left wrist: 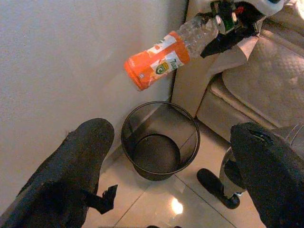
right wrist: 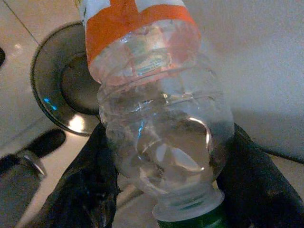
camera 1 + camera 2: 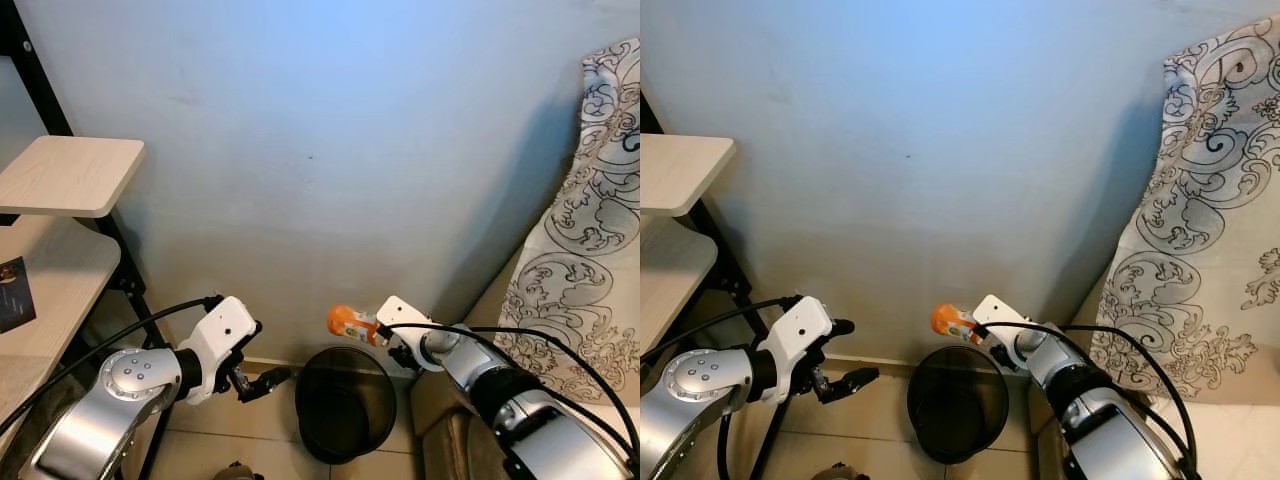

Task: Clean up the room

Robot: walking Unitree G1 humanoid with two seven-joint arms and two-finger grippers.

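Above the round black mesh wastebasket (image 3: pixel 345 405) I hold the clear orange-labelled plastic bottle (image 3: pixel 350 322), right gripper (image 3: pixel 385 335) clamped near its neck, positioned for dropping. Left gripper (image 3: pixel 262 383) waits beside the bin, its 2 fingers spread.

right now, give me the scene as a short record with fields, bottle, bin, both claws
bottle: clear plastic bottle with orange label, held tilted in the air, above the bin's wall-side rim
bin: black mesh bin on the tiled floor against the wall, upright, looks empty
right claw: right claw shut on the bottle near its neck
left claw: left claw open, holding nothing, beside the bin
nearby: wooden shelf, patterned fabric
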